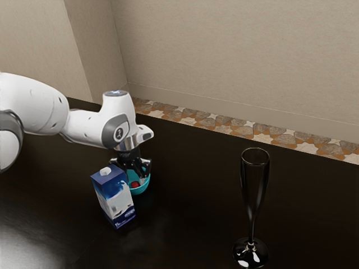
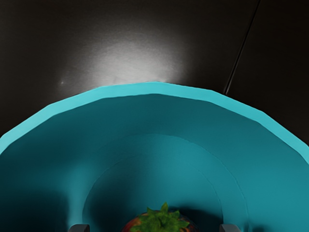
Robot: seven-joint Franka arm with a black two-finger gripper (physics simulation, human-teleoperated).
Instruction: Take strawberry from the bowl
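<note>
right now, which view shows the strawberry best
The wrist view: looking down into the bowl, it shows the strawberry close, leafy crown clear, though cut off at the edge. In the exterior view it's a small red patch in the bowl.

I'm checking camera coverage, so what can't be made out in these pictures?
- Strawberry: lower part, cut off by the wrist view's lower edge.
- Bowl: one side, hidden behind the carton in the exterior view.
- Carton's fine print: too small in the exterior view.
- Base of the arm: cut off by the exterior view's left edge.
</note>
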